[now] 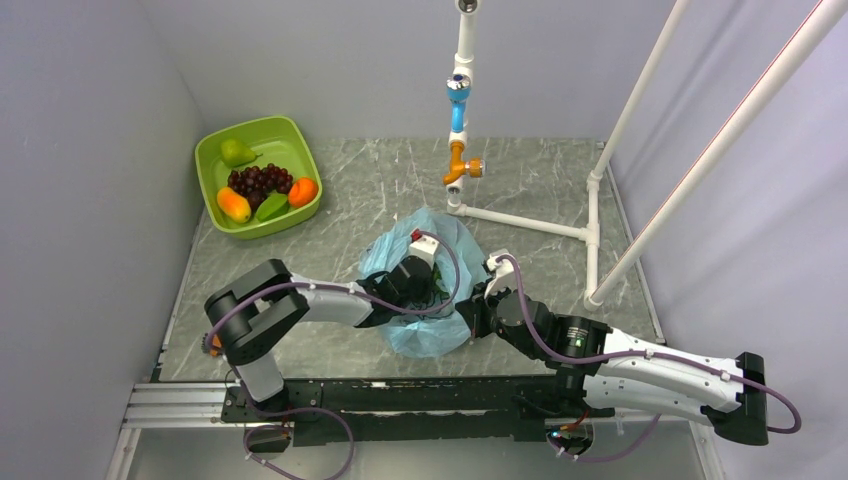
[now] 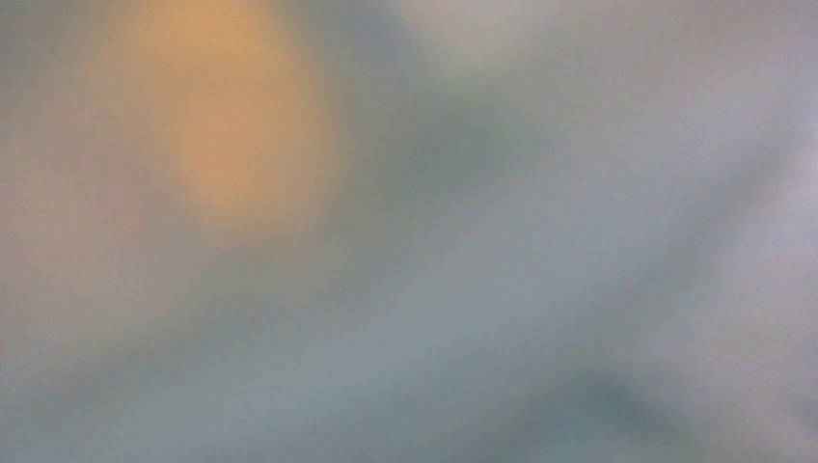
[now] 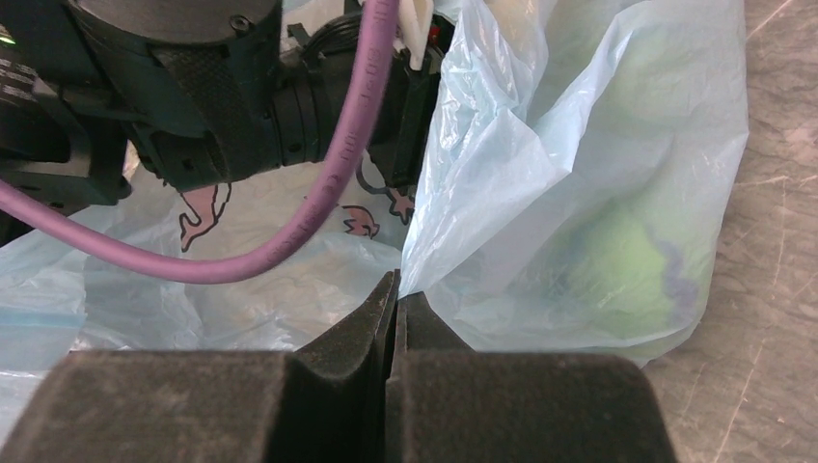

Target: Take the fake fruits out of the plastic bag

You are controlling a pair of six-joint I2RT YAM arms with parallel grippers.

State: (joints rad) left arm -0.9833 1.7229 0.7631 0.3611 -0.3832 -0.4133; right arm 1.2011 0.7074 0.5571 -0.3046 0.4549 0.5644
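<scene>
Task partway: some fake fruits (image 1: 302, 191) already lie in the lime-green tub (image 1: 210, 160) at far left, beside the grape bunch (image 1: 260, 180) and pear (image 1: 237, 152). More to take out: a green fruit (image 3: 617, 260) shows through the plastic bag (image 1: 430, 338), which sits mid-table (image 1: 560, 180). The left wrist view is all blur with an orange patch (image 2: 241, 125), likely another fruit. The left gripper (image 1: 414, 284) is down in the bag mouth, fingers hidden, cannot tell if spread or gripping. The right gripper (image 3: 395, 307) is pressed together, pinching a fold at the bag's right edge. Room: open marble between bag and tub; white pipe frame (image 1: 520, 220) stands near, behind-right; wall (image 1: 90, 150) hugs the tub
</scene>
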